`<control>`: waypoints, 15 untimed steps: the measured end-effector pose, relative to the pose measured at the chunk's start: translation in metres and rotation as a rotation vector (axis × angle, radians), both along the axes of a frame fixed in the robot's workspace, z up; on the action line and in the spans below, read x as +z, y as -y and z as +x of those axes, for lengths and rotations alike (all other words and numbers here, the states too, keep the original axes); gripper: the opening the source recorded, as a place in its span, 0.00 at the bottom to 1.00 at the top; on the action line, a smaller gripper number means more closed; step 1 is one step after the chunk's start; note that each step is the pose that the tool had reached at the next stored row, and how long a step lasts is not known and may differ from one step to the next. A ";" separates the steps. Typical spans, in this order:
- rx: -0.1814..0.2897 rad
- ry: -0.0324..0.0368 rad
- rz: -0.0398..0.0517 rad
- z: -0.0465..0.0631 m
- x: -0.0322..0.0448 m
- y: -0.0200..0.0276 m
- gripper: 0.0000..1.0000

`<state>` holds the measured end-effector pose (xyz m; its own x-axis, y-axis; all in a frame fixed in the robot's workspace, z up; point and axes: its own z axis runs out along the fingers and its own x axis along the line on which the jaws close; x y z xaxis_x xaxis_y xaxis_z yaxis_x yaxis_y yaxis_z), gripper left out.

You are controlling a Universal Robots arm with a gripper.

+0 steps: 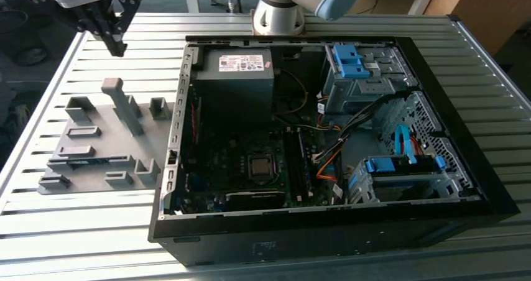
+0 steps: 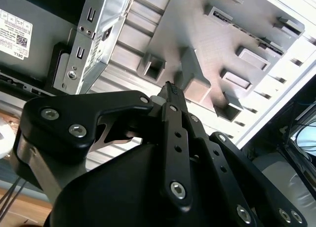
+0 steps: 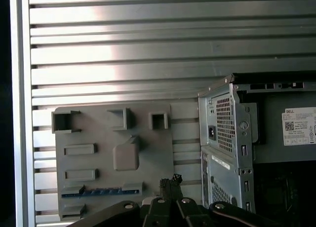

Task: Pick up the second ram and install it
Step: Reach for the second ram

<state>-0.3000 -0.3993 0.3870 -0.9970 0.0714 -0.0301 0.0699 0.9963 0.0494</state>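
Gripper (image 1: 117, 48) hangs over the far part of the slatted metal table (image 1: 83, 231), at about ten o'clock from the open computer case (image 1: 332, 237) in the exterior view and well above everything under it. It is clenched and empty. In both wrist views the black fingertips (image 2: 171, 89) meet tip to tip with nothing between them.

The second ram (image 1: 83, 162) is not yet picked up. It stands on edge in a slot of the grey holder tray (image 1: 116, 149), a thin blue strip between two grey blocks, at about seven o'clock from the tray's middle in the exterior view. In the first wrist view the same blue stick (image 3: 101, 191) sits along one edge of the tray, well apart from the fingertips (image 3: 174, 179). A tall grey post (image 1: 124, 107) rises near the tray's centre.

The tray lies flat on the table just beside the case, at the case's nine o'clock. Inside the case, the power supply (image 1: 236, 76) fills the eleven o'clock corner. The processor socket (image 1: 262, 166) lies toward eight o'clock. Bright blue drive-bay latches (image 1: 352, 60) show at one o'clock and again at four o'clock. The arm's base (image 1: 278, 13) stands beyond the case at twelve o'clock.
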 end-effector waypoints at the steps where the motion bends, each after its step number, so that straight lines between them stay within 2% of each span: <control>1: 0.000 0.0000 0.0000 -0.001 -0.0001 0.0005 0.11; 5: 0.000 0.0000 0.0000 -0.003 -0.0004 0.0032 0.11; 12: 0.000 -0.0001 -0.0001 -0.012 -0.0006 0.0049 0.11; 15: 0.000 -0.0001 0.0000 -0.016 -0.0008 0.0073 0.11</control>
<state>-0.3156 -0.4066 0.3862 -0.9970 0.0714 -0.0300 0.0699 0.9963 0.0493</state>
